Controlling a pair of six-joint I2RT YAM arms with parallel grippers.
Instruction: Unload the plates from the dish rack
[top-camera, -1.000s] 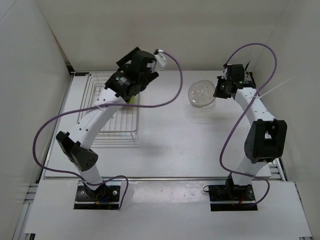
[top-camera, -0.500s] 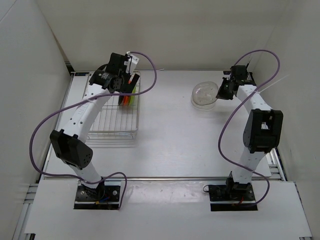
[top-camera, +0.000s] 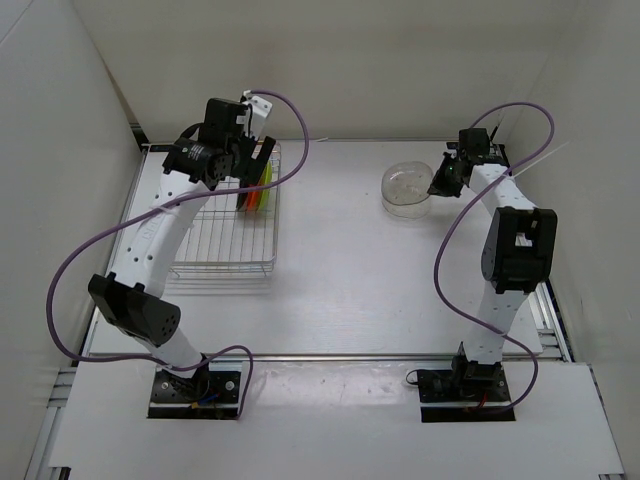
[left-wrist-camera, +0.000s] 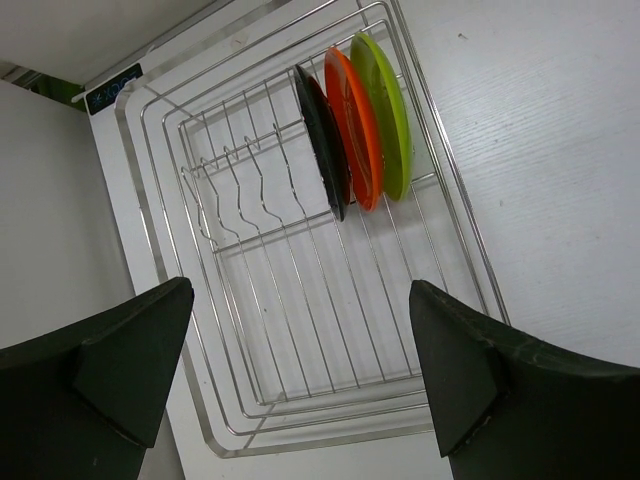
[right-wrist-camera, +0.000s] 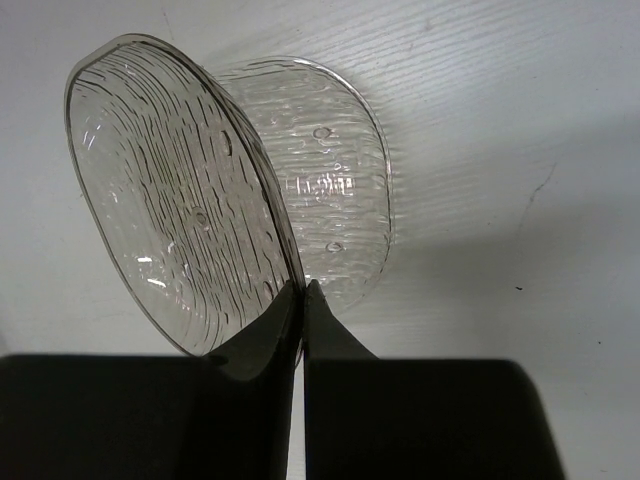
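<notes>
Overhead view of a white table (top-camera: 340, 260) with two robot arms bolted at its near edge.

A silver wire dish rack (left-wrist-camera: 250, 300) sits on the far left. Three plates stand on edge in the slots along its far right side, close together: a black plate (left-wrist-camera: 322, 140), an orange-red plate (left-wrist-camera: 350, 125) and a lime green plate (left-wrist-camera: 385, 110).

The left gripper (left-wrist-camera: 300, 300) hangs above the rack with its fingers spread wide and nothing between them. One second ago this arm's wrist covered the plates. It has since swung left, so all three now show from above and in its wrist camera.

At the far right of the table, the right gripper (right-wrist-camera: 302, 290) is pinched closed on the rim of the clear plate (right-wrist-camera: 180, 200). The plate is tilted, and a second clear plate lies beneath it on the table. Over the last second the plate has barely shifted, while the right arm's elbow has drawn in and risen. Whether the plate touches the table cannot be told.

Two plates appear to be out of the rack, one lying on the table and one close to being set down, and three are still to be unloaded. The left gripper looks lined up to descend on one of them.
</notes>
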